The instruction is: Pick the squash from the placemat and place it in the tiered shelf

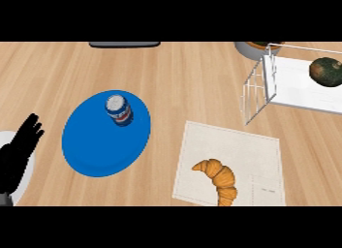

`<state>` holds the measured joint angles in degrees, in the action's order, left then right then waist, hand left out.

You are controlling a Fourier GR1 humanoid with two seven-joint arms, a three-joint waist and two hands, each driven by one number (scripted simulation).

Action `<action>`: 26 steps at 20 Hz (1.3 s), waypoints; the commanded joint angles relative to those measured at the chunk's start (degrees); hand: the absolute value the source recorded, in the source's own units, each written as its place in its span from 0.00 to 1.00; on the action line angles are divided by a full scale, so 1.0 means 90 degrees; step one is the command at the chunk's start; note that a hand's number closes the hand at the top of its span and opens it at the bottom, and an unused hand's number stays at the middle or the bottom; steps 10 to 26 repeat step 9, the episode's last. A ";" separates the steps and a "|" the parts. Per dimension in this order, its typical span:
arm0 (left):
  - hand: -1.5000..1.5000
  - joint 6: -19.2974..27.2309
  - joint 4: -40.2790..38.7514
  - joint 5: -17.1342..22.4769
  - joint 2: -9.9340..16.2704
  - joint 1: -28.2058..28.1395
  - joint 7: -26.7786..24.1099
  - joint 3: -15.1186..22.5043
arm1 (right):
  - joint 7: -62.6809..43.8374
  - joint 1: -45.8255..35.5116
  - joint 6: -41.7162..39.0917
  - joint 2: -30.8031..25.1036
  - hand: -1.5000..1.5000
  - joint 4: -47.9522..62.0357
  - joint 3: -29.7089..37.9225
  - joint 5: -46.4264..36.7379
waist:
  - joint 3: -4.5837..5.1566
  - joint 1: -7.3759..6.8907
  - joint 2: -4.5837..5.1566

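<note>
Only one hand in sight from where I'm standing: the left hand (14, 154), black, sitting at the lower left edge with its fingers straight and pointing up, spread a bit. It's holding nothing, just resting there over a white plate (27, 170) that pokes out from underneath it. The right hand isn't anywhere in view.

The squash (328, 71) is up at the top right, sitting on the top level of the tiered shelf (263, 82), which is a white wire thing with flat white trays. The squash is round, dark green with brownish mottled patches, kind of dull looking, and nothing is touching it.

The placemat (234, 150) is a pale beige cloth in the lower middle, near the shelf's foot. What's on it is a croissant (220, 178), golden orange and curved, at the mat's lower edge.

Left of the mat there's a blue plate (95, 145) with a can (119, 110) standing on its upper part, blue and white label. Wooden counter (188, 82) all around.
</note>
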<state>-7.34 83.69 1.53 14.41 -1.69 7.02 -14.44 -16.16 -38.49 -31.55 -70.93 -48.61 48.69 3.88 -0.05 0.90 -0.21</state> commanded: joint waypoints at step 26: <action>0.50 -0.0045 -0.0048 0.0155 0.0007 -0.0246 -0.0161 -0.0240 | 0.1675 0.2062 -0.2215 -0.2295 0.00 0.2706 0.1807 -0.0109 | -0.0034 0.0296 -0.0030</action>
